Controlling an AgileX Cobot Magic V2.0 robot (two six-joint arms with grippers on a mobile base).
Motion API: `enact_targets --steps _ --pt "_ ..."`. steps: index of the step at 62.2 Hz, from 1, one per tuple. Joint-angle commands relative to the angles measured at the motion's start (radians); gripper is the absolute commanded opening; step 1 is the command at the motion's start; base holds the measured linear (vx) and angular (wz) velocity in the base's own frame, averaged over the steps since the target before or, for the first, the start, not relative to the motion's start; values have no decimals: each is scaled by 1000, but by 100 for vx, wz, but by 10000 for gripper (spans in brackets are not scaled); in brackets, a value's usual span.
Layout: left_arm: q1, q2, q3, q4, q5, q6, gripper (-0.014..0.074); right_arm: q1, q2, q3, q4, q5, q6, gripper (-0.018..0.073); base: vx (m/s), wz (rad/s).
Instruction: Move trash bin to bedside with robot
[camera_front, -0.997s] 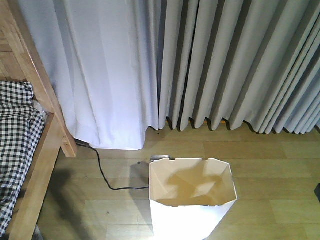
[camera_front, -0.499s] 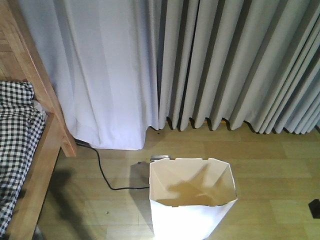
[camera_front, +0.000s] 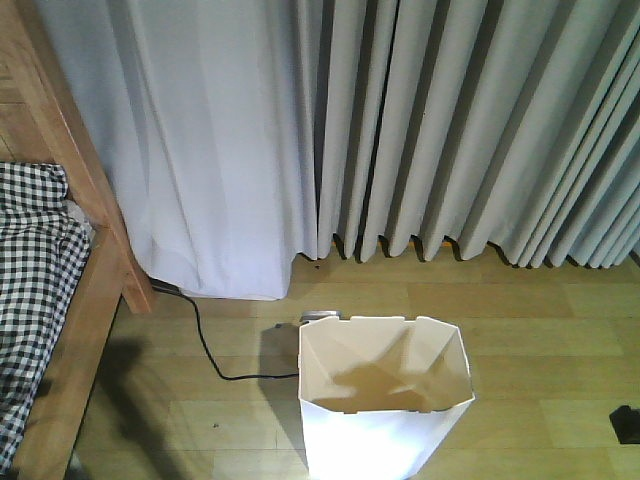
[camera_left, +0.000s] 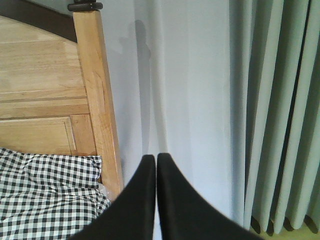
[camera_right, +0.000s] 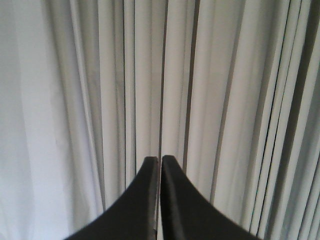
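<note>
Beside curtain, trash bin

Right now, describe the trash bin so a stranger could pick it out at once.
Start at the grey curtains along the back wall and drop to the wooden floor before them. There stands the trash bin, right of the bed: white, open-topped, with an angular notched rim.

Pale grey curtains hang in deep pleats to a light wood floor, with a smoother white curtain at their left. A black cable snakes from under the white curtain's hem across the boards, near a small grey object.
</note>
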Motion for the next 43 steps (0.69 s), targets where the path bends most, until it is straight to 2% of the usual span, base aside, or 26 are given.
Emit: enact_targets --steps 1,43 --pt "-1 -5 -21 -5 -72 -4 -6 1 -13 22 2 -67 -7 -9 0 0" --pt "-1 -5 -21 -5 -72 -4 -6 1 -13 22 3 -67 -7 -9 0 0"
